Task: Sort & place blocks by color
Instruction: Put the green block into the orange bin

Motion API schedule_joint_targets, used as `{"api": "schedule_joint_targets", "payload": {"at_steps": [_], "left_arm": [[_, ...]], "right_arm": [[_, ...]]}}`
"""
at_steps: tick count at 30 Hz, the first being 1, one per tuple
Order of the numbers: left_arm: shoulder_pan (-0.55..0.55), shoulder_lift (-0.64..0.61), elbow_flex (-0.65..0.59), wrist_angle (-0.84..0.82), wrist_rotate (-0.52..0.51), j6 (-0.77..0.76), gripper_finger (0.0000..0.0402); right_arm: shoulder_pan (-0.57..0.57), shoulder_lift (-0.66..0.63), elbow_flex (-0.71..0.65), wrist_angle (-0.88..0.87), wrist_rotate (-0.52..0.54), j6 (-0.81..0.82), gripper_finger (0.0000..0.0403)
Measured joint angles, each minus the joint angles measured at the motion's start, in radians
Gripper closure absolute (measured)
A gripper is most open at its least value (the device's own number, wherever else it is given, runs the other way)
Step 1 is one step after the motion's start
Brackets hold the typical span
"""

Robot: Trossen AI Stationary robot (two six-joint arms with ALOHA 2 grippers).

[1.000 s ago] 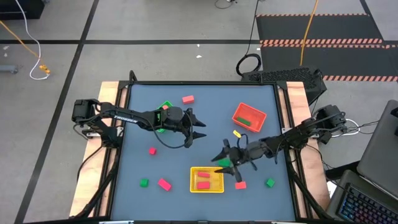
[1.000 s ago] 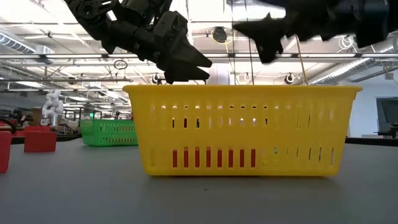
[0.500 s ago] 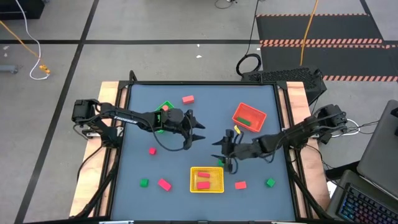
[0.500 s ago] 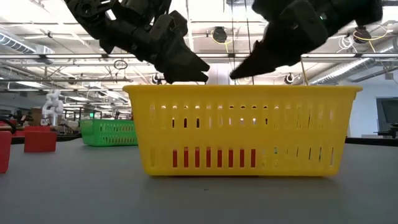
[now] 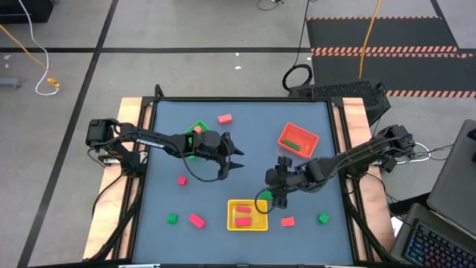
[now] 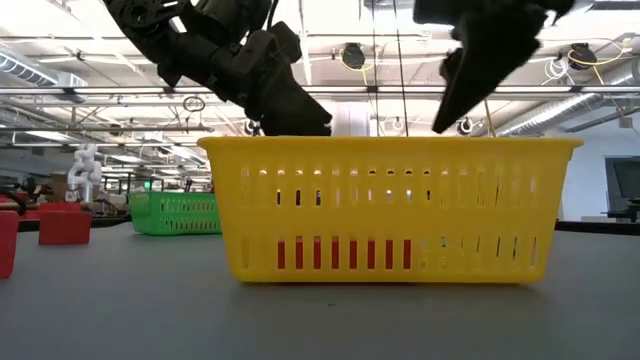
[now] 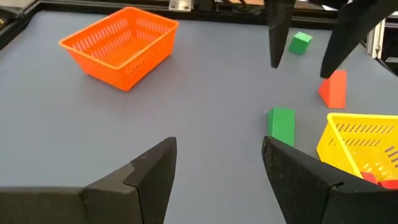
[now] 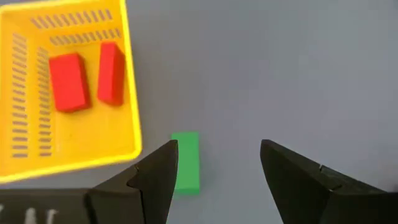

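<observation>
Right gripper now swung round from beside the yellow tray to above a green block.

Three slotted plastic baskets: one yellow, one orange, one green. Visible small solid blocks: four green, seven red or pink. Two dark robot arms.

Grey floor, black tape lines
</observation>
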Motion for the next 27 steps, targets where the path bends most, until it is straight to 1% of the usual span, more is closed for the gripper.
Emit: {"api": "schedule_joint_targets", "payload": {"at_steps": [5, 8, 11, 15, 20, 24, 27], "left_arm": [[0.000, 0.000, 0.000, -0.029, 0.000, 0.000, 0.0163], [0.000, 0.000, 0.000, -0.030, 0.000, 0.000, 0.0163], [0.000, 0.000, 0.000, -0.028, 0.000, 0.000, 0.0163], [0.000, 0.000, 0.000, -0.021, 0.000, 0.000, 0.0163], [0.000, 0.000, 0.000, -0.007, 0.000, -0.001, 0.0163], [0.000, 0.000, 0.000, -0.005, 0.000, -0.005, 0.0163], [0.000, 0.000, 0.000, -0.005, 0.000, -0.022, 0.0163]], "right_arm": [[0.047, -0.001, -0.040, 0.003, 0.005, 0.065, 0.0179], [0.067, -0.001, -0.087, 0.025, 0.005, 0.121, 0.0179], [0.083, -0.001, -0.147, 0.094, 0.006, 0.152, 0.0179], [0.097, -0.001, -0.214, 0.220, 0.010, 0.150, 0.0179], [0.112, -0.001, -0.277, 0.284, 0.065, 0.136, 0.0177], [0.115, -0.001, -0.320, 0.322, 0.072, 0.134, 0.0162], [0.114, -0.001, -0.364, 0.426, 0.091, 0.128, 0.0143]]}}
